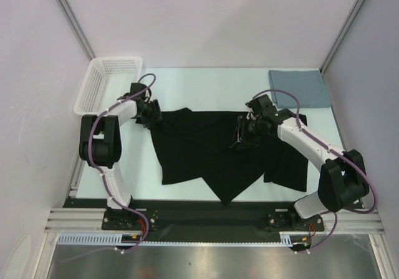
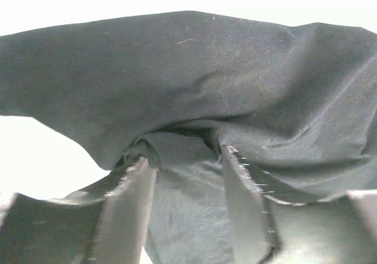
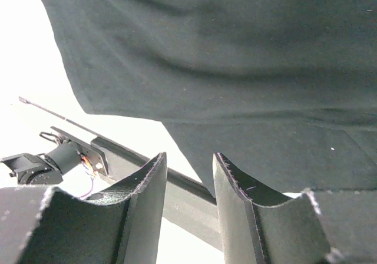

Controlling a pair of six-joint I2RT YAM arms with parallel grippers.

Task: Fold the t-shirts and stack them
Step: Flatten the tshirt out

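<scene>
black t-shirt (image 1: 212,157): rumpled flat across mid-table, unfolded, 1 point hanging toward the near edge. Soft, light, limp, so it will sag and bunch wherever it's pinched and won't hold a crease unless laid down flat. Matte knit, not slippery. Best holds, I'd say: 2 corners or shoulder seams, 1 per arm, spread apart to keep the edge taut. A mid-panel pinch just makes a tent.

left gripper (image 1: 151,114): at the shirt's back-left corner. In the wrist view the jaws are about half closed, with a wad of black cloth gathered at the tips and puckers running into it. Looks like it's letting go.

right gripper (image 1: 244,132): over the shirt's right-centre, jaws part open. The wrist view shows a bare gap between the fingers (image 3: 147,205), with cloth hanging just past the tips and nothing pinched.

grey-blue t-shirt (image 1: 299,88): folded square at back-right of the table (image 1: 206,83), well apart. Likely the stack base.

basket (image 1: 93,86): white mesh, back-left, just behind the left arm. Nothing visible inside.
</scene>
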